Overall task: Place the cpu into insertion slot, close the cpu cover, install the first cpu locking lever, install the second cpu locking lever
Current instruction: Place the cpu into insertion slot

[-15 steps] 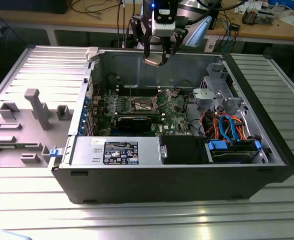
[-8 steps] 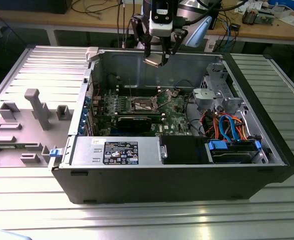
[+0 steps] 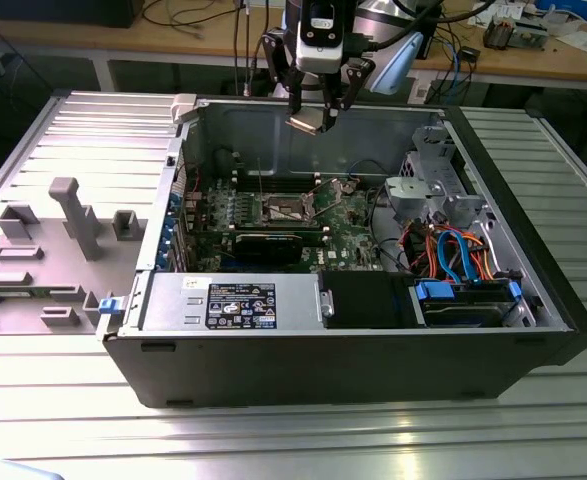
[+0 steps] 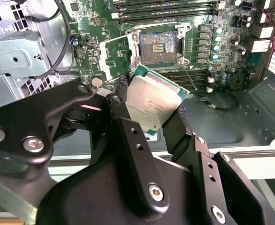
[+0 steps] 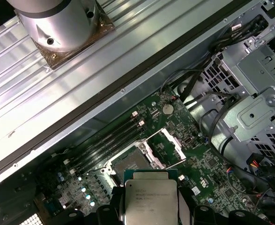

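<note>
High above the open computer case, my gripper (image 3: pixel 313 112) is shut on the cpu (image 3: pixel 308 123), a flat square chip with a dull silver top. In both wrist views the cpu (image 4: pixel 153 101) (image 5: pixel 150 197) sits between the black fingers (image 4: pixel 123 122), tilted in the second. The insertion slot (image 3: pixel 281 208) (image 4: pixel 158 47) (image 5: pixel 128 161) lies bare on the green board, well below the chip. Beside the slot, the cpu cover (image 3: pixel 338 190) (image 4: pixel 116 54) (image 5: pixel 167 147) stands swung open on its hinge.
A black graphics card (image 3: pixel 268 245) lies just in front of the slot, and long memory slots (image 4: pixel 165 7) run behind it. The power supply (image 3: pixel 233 300), a drive cage (image 3: pixel 433 190) and coloured cables (image 3: pixel 453 255) fill the case. Grey fixtures (image 3: pixel 73 215) stand on the table at the exterior view's left.
</note>
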`<state>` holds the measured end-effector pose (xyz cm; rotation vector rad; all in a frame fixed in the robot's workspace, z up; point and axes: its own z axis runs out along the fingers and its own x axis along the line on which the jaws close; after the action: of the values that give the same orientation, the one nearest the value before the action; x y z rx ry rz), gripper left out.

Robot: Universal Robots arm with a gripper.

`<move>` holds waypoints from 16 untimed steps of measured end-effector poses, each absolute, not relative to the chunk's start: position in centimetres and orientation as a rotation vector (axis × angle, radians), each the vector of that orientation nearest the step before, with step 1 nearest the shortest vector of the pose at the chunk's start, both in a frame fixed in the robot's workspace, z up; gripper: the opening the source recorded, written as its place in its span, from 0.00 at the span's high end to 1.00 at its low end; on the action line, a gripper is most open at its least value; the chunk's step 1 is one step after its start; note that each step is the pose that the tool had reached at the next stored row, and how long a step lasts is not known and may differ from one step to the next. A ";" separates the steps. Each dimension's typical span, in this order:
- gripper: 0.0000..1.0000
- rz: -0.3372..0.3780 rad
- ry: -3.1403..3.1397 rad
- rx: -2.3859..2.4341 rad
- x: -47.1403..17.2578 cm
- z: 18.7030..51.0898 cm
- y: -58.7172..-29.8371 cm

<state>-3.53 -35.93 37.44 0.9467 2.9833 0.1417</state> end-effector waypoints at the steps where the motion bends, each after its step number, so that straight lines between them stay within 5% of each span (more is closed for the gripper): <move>1: 0.46 0.142 2.983 0.947 -3.5 37.4 -35.9; 16: 0.46 0.141 2.957 1.021 -3.5 37.4 -35.9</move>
<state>-3.53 -35.93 37.43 1.0206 2.9565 0.1413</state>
